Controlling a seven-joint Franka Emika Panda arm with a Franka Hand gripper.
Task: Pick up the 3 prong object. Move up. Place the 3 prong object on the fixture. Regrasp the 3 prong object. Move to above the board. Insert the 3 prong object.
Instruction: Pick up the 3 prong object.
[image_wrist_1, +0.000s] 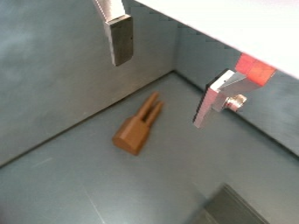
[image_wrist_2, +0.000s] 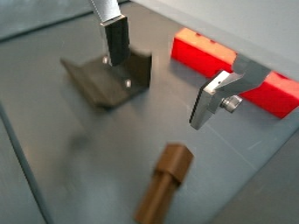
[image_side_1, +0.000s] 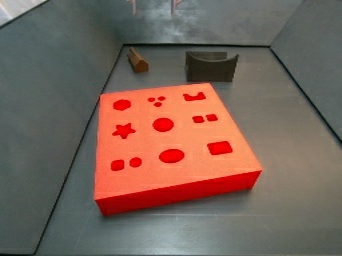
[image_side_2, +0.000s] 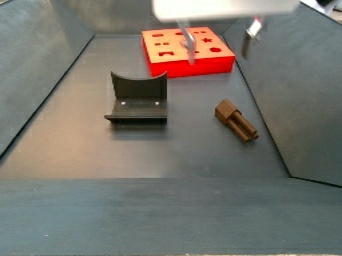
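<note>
In a side view the left-hand thing is the dark grey-black fixture (image_side_2: 136, 100), a notched bracket on a base plate standing on the grey floor (image_side_2: 147, 150) with nothing in its U-shaped notch. To its right lies the small brown, wood-coloured 3 prong object (image_side_2: 237, 119), flat on its side, well apart from the fixture and near the right wall. Beyond them at the far end sits the large bright red rectangular board (image_side_2: 183, 50) with darker shaped cut-outs, and the end effector (image_side_2: 222, 36) hangs above the near end, clear of everything. In a wrist view its two flat silver fingers (image_wrist_1: 121, 39) stand wide apart with only air between them and the brown piece (image_wrist_1: 139, 125) lying on the floor below the gap, so it has hold of nothing. My reading is that the task stands at its very start: the pick-up is not yet done, and the lift, the placing on the fixture, the regrasp, the move above the board and the insertion are all left. The other side view shows the board's cut-outs (image_side_1: 163, 124) all empty, including the three small holes, which fits that judgement. As for brands, labels or writing, I can make out none on the board, the fixture, the peg block or the end effector in any view; the pictures are too coarse to rule out small print.
</note>
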